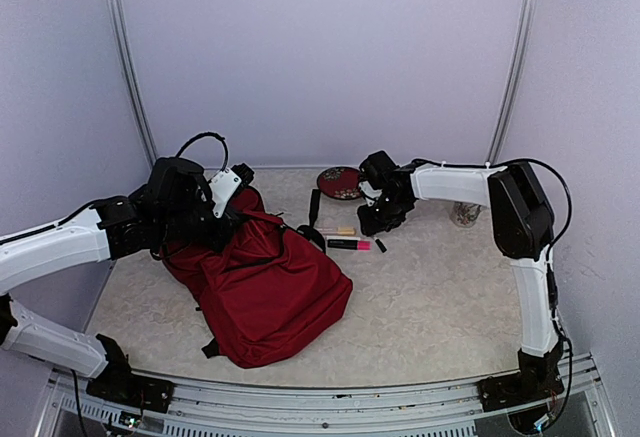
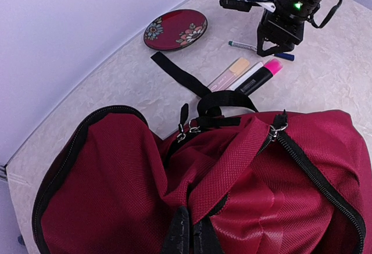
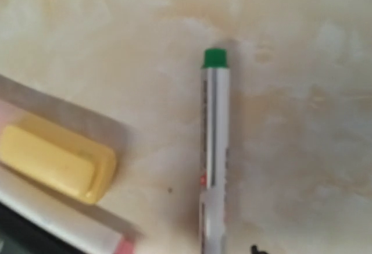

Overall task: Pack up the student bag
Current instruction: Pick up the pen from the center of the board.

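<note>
Marbled table (image 1: 450, 297): left gripper (image 2: 191, 232) pinches student bag (image 1: 265, 287); right gripper (image 1: 380, 221), well apart, half open.

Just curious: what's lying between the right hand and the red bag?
A yellow-capped highlighter and a pink-capped highlighter, side by side; the left wrist view shows them best.

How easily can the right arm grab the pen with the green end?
Probably easily: the right gripper hangs just above the pen, nothing lies on it, and the student bag is off to the side.
</note>
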